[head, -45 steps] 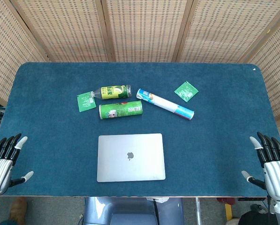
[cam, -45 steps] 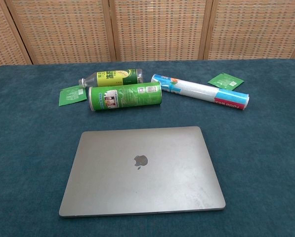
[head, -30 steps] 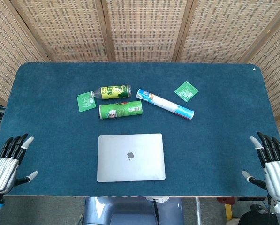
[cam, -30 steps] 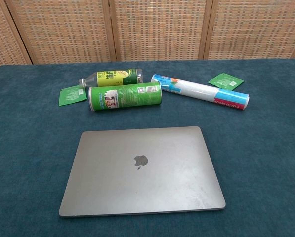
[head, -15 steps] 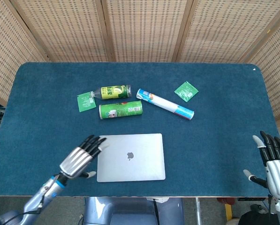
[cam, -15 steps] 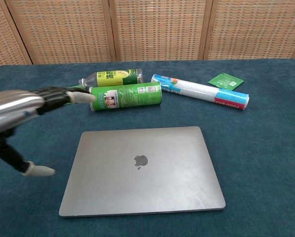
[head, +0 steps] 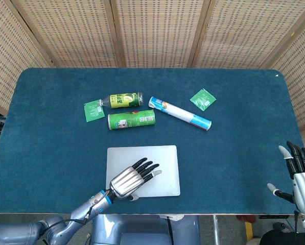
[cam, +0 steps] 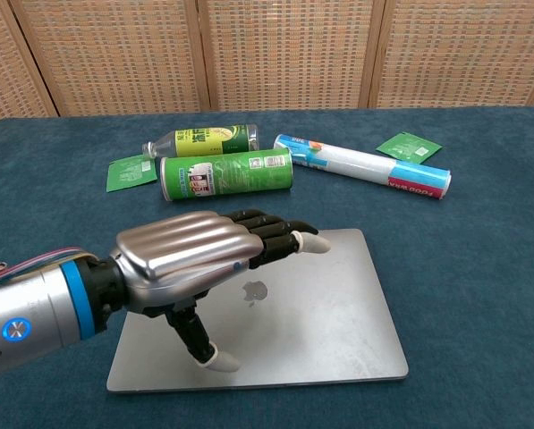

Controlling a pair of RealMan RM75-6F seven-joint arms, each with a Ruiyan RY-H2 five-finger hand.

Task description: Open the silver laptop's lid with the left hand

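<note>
While the laptop (head: 157,168) lies shut and flat at the near middle of the table (head: 50,127), your left hand (head: 132,178) is over its lid, palm down, fingers (cam: 280,234) stretched out and slightly apart, gripping nothing. In the chest view the thumb (cam: 215,357) points down toward the lid's near left part; you cannot tell whether it touches. Your right hand (head: 300,176) waits at the table's near right corner, well apart from the laptop, fingers spread and holding nothing. Beyond the laptop lie a green can (head: 131,120), a bottle (head: 121,100), a white tube (head: 180,113) and two green sachets (head: 94,111) (head: 203,98).
</note>
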